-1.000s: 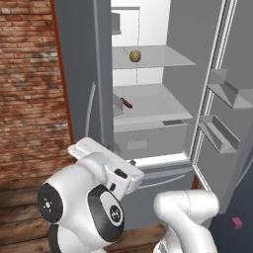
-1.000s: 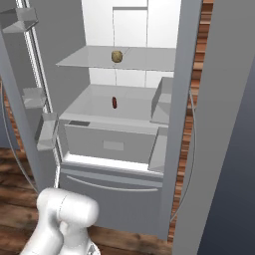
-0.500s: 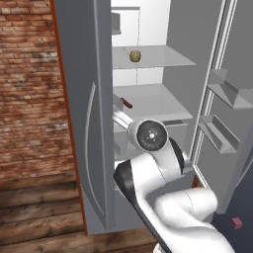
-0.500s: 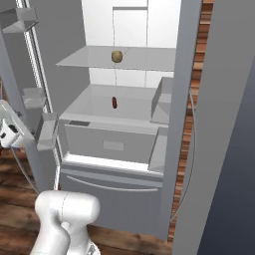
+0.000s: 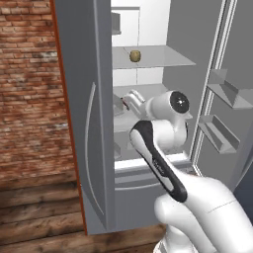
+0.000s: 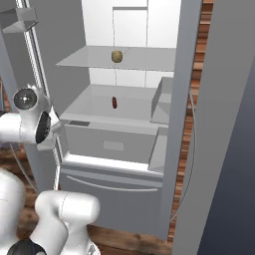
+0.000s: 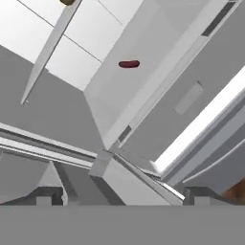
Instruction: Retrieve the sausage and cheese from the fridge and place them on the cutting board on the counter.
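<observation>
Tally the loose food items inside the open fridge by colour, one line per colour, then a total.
Dark red-brown slim sausage link, on the middle shelf: 1
Yellowish-tan round cheese lump, on the upper shelf: 1
Total: 2

My arm (image 5: 197, 207) is glossy white with rounded segments. I see a black curved band along one link and a dark round cap with silver centre on a joint.
</observation>
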You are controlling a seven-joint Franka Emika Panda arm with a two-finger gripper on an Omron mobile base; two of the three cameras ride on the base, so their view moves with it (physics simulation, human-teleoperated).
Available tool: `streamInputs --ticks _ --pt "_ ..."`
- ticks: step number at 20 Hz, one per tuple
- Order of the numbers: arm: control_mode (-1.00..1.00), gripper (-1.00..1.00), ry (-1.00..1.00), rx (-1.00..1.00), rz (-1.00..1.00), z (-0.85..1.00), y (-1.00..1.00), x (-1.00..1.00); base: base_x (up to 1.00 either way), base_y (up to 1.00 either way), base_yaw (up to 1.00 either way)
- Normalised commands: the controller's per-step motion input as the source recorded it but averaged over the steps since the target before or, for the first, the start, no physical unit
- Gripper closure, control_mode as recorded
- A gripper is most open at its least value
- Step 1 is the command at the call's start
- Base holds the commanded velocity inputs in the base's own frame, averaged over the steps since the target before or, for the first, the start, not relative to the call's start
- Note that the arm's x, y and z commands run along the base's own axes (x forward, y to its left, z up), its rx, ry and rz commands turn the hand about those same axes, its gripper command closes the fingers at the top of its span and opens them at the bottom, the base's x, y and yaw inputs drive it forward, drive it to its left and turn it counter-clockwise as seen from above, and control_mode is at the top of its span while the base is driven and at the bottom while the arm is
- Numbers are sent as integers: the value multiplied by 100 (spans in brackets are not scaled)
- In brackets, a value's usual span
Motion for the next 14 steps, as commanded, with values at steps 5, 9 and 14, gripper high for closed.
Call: streamInputs --ticks 5,9,14 --pt "-100 -100 13 30 22 -4 -33 100 0 0 0" --pt "-100 -100 4 20 26 -23 -9 100 0 0 0" --pt "-100 -100 1 2 23 -29 17 100 0 0 0"
